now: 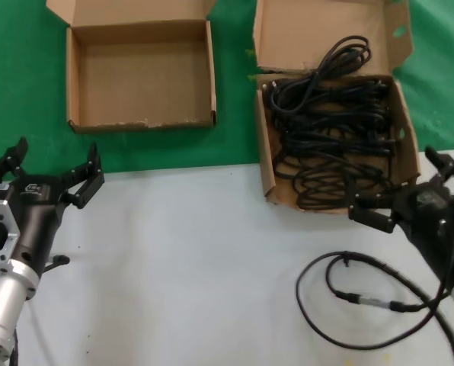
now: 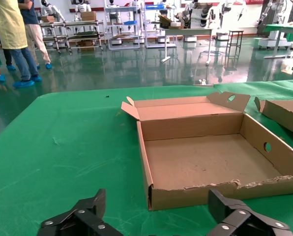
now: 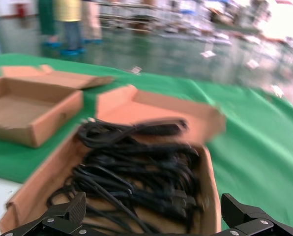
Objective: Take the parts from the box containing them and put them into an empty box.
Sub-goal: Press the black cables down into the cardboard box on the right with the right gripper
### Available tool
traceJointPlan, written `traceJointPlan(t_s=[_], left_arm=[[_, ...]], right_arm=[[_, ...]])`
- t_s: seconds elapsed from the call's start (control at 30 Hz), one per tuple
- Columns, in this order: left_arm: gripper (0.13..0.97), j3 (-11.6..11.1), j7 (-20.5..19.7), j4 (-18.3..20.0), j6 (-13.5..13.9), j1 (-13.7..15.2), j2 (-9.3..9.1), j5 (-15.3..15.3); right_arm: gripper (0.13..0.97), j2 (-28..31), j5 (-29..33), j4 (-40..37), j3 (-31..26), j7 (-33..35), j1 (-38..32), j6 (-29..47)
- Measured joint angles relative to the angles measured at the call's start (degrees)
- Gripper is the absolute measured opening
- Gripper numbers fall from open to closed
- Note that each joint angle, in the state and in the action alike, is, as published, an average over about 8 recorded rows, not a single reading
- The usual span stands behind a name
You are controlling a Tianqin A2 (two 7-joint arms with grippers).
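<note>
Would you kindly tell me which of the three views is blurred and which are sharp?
Right wrist view: smeared throughout, the power cords in the deeper carton streaked. Left wrist view: sharp, the shallow carton crisp. Head view: sharp.

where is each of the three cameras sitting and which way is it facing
Head view: on the robot's head, looking forward and down at the shallow empty brown cardboard box, the deeper brown carton of black rubbery power cords, and both arms.
Left wrist view: on the left arm, looking across the green cloth into the empty box; the open left claw shows.
Right wrist view: on the right arm, facing the cord carton; the open right claw shows.
Shared: both wrist views show the empty box.
</note>
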State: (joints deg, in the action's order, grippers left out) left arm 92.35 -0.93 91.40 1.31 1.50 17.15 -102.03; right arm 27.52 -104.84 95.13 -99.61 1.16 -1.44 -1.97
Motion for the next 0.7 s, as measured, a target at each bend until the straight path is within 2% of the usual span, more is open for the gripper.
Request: traceJointPlan(t_s=[0.13,0.3,0.5,0.7], left_arm=[[0.752,0.0,0.0,0.0,0.0,0.0,0.0,0.0],[0.667,0.0,0.0,0.0,0.0,0.0,0.0,0.0],[0.507,0.0,0.0,0.0,0.0,0.0,0.0,0.0],[0.392,0.0,0.0,0.0,0.0,0.0,0.0,0.0]], right_arm=[[0.966,6.14,2.88,1.59,-3.78,2.46,-2.18,1.54],[0.966,10.86,11.13,1.55,-6.45,5.63,-6.61,6.14],[0.966,12.82,21.85,-1.01,-8.59,9.41,-14.94,14.12],[0.966,12.62,25.18,-6.23,-12.0,16.99,-25.63,22.41]])
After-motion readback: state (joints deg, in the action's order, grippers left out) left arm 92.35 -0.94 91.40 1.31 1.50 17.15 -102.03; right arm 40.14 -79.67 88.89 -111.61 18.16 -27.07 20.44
